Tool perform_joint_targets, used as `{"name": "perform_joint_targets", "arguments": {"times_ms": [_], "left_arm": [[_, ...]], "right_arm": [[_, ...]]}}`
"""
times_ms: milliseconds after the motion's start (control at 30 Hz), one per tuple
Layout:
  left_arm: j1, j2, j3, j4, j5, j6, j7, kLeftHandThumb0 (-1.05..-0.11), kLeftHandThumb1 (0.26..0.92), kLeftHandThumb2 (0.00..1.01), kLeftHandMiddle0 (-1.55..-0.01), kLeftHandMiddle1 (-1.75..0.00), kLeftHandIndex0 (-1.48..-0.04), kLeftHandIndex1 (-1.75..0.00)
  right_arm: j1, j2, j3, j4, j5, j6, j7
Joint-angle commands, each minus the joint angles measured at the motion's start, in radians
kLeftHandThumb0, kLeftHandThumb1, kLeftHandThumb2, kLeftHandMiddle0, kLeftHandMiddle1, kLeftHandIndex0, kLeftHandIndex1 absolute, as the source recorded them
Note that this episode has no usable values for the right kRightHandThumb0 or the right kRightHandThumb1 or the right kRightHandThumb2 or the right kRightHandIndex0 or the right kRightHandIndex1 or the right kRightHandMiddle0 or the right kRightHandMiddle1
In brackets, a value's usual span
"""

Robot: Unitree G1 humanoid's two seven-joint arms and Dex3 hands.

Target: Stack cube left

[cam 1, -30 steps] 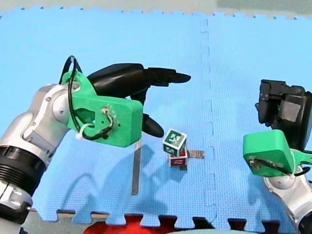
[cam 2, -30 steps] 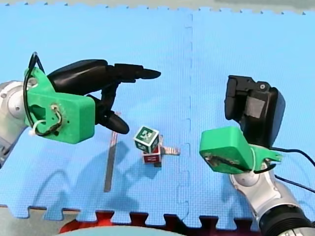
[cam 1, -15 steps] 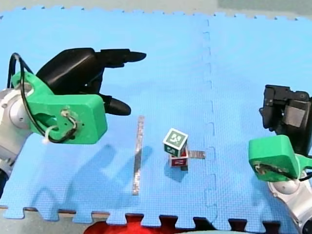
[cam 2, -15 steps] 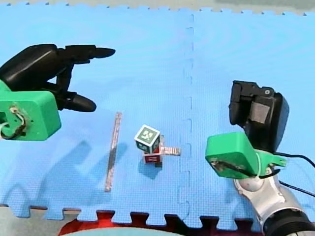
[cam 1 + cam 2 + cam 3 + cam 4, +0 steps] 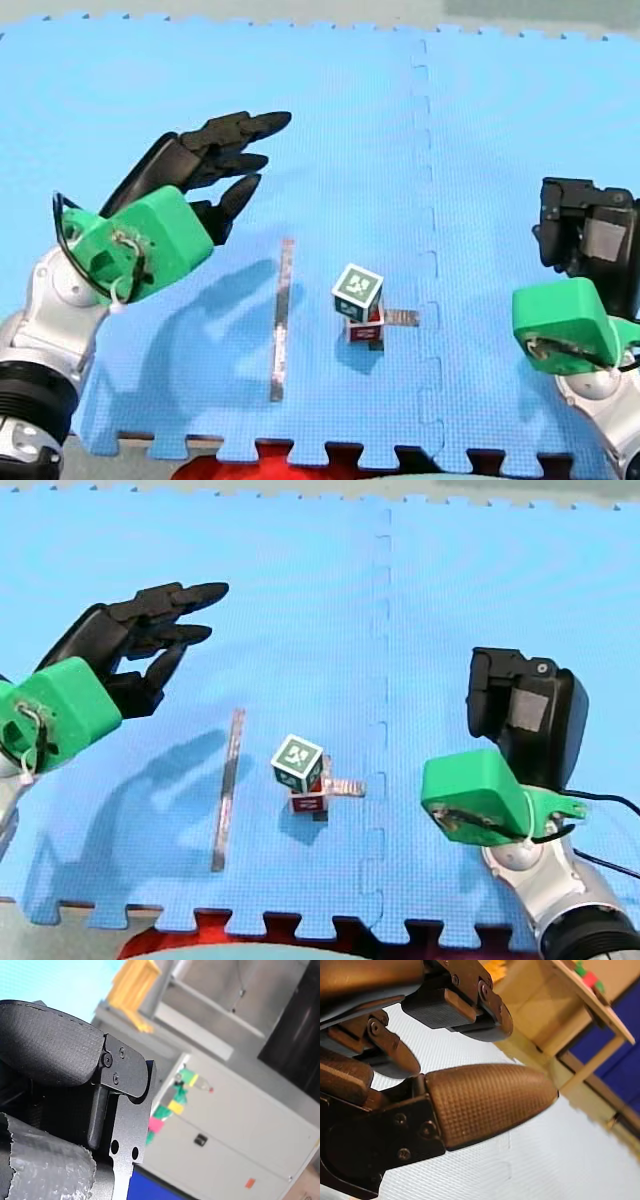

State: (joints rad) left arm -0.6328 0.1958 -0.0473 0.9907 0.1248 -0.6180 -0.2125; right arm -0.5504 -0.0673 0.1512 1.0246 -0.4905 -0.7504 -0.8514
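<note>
As green cube (image 5: 357, 290) tops red cube (image 5: 367, 329), left hand (image 5: 205, 170), right hand (image 5: 585, 240) flanking.

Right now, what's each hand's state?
Left hand: open, left of the cubes.
Right hand: shut, holding nothing, right of the cubes.

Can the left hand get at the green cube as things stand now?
Probably yes. The left hand, holding nothing, hovers at the left of the blue mat; between it and the green cube atop the red cube lies only a flat grey strip.
</note>
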Motion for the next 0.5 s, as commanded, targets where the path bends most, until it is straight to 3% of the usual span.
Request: {"name": "perform_joint_targets", "arguments": {"times_ms": [0, 200, 467], "left_arm": [[-0.019, -0.069, 0.140, 0.182, -0.166, 0.016, -0.075, -1.048, 0.921, 0.83, -0.48, 0.00, -0.38, 0.00], [-0.038, -0.068, 0.156, 0.224, -0.188, 0.009, -0.111, -1.048, 0.921, 0.83, -0.46, 0.00, -0.36, 0.00], [-0.057, -0.070, 0.182, 0.256, -0.188, -0.013, -0.123, -1.048, 0.921, 0.83, -0.45, 0.00, -0.35, 0.00]], "right_arm": [[-0.019, -0.055, -0.011, 0.022, 0.019, -0.030, 0.036], [-0.023, -0.074, -0.007, 0.025, 0.007, -0.028, 0.037], [-0.026, -0.093, -0.008, 0.043, 0.016, -0.042, 0.050]]}}
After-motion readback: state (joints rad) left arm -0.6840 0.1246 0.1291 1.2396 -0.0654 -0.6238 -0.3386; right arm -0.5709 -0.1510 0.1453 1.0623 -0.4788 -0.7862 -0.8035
